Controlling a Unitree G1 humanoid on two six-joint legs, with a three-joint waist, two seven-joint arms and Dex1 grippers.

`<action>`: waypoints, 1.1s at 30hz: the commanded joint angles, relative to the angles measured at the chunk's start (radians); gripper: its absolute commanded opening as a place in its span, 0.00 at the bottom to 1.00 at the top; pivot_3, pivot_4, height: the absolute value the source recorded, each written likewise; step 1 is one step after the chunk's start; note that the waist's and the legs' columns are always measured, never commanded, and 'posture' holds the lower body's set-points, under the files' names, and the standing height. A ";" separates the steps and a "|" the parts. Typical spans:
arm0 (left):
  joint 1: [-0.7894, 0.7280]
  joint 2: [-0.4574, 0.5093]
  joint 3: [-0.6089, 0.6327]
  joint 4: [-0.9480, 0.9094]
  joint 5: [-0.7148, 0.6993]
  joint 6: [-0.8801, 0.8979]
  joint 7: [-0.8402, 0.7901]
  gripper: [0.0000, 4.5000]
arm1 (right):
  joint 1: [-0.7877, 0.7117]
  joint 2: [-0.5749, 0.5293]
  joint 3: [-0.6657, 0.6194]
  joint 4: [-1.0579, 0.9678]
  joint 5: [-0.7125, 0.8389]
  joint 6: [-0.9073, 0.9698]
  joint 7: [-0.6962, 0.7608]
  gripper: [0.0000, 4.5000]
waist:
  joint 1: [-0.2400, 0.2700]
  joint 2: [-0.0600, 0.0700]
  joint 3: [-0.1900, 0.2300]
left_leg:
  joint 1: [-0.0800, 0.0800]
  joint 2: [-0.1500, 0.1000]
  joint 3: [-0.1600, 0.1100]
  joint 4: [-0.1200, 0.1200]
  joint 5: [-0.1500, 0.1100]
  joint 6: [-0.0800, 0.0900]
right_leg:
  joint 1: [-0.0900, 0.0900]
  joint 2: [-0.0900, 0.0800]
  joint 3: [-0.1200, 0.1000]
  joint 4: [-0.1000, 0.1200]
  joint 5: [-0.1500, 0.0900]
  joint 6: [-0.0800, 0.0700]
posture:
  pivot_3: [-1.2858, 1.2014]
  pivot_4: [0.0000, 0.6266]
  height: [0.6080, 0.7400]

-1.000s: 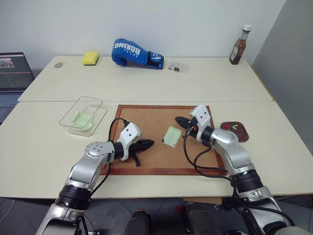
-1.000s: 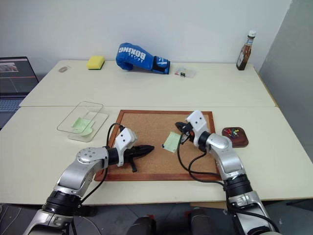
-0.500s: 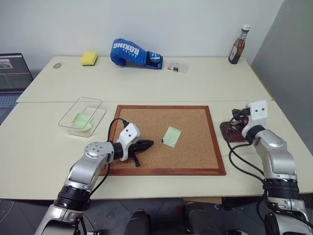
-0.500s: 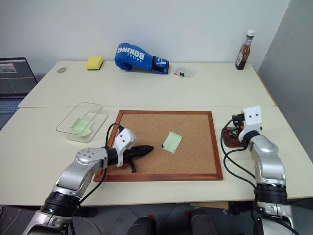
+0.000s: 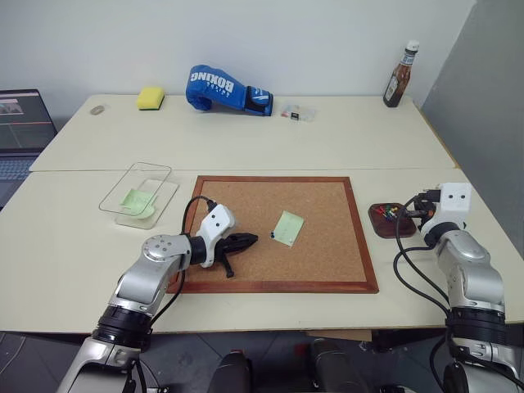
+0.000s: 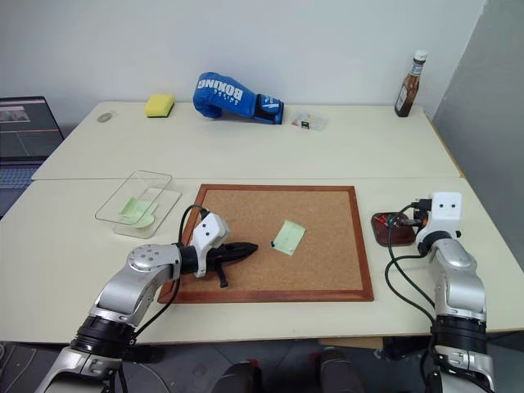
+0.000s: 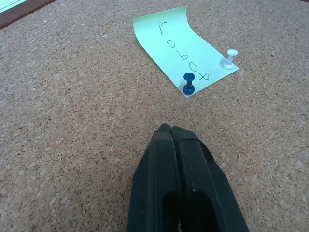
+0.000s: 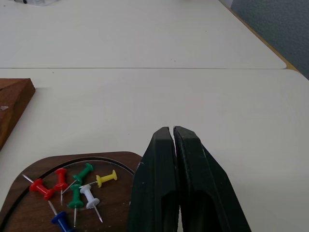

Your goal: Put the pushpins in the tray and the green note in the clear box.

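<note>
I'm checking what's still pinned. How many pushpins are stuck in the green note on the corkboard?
2: a dark blue pushpin and a white pushpin, at adjacent corners along one edge of the green note on the corkboard. None looks hidden.

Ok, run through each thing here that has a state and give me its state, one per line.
left claw: shut, empty, above corkboard
right claw: shut, empty, beside tray
green note: pinned on corkboard by two pushpins
tray: holds several pushpins
clear box: open, another green note inside
</note>
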 commanded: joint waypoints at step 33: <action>0.060 0.013 -0.005 -0.018 0.026 0.019 0.031 0.00 | -0.037 -0.032 -0.004 -0.117 0.134 0.146 0.079 0.01 | -0.001 0.001 0.000 | 0.000 0.000 0.000 -0.001 0.000 0.000 | 0.000 0.000 0.000 -0.001 0.000 0.000 | 0.52 0.24 1.00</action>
